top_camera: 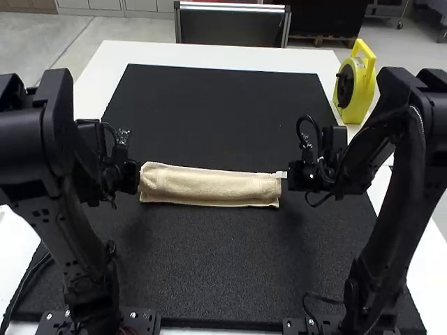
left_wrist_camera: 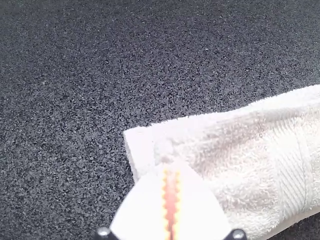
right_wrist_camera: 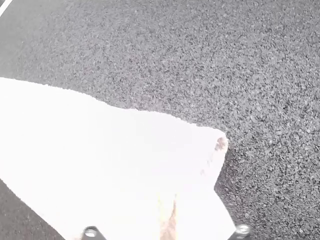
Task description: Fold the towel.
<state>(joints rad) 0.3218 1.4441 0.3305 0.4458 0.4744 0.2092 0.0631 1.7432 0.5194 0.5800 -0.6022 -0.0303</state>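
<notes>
Apparently pinched at both ends, with a risk of skewing

Find the towel (top_camera: 209,185) across the middle of the black mat (top_camera: 209,258), between the two arms. At its left end, see the left end effector (left_wrist_camera: 171,167) clenched, seemingly on cloth just in from the corner. At the opposite end, see the right end effector (right_wrist_camera: 167,197) clenched too, apparently on the towel; through the glare, hard to tell how many layers.

Watch for a shallow pinch, likely to let the upper layer slip free while leaving the lower one behind. Beware uneven pulls, liable to twist the strip or open its fold. Beware also too much outward tension, enough to drag the bundle askew or bow the long edges.

Note soft, looped terry, cream in the high view, folded into a long, low strip with rounded edges and slightly ragged ends. Note, too, a flatter woven band (left_wrist_camera: 290,170) crossing the pile near the left end, and fine, speckled grain in the mat beneath.
</notes>
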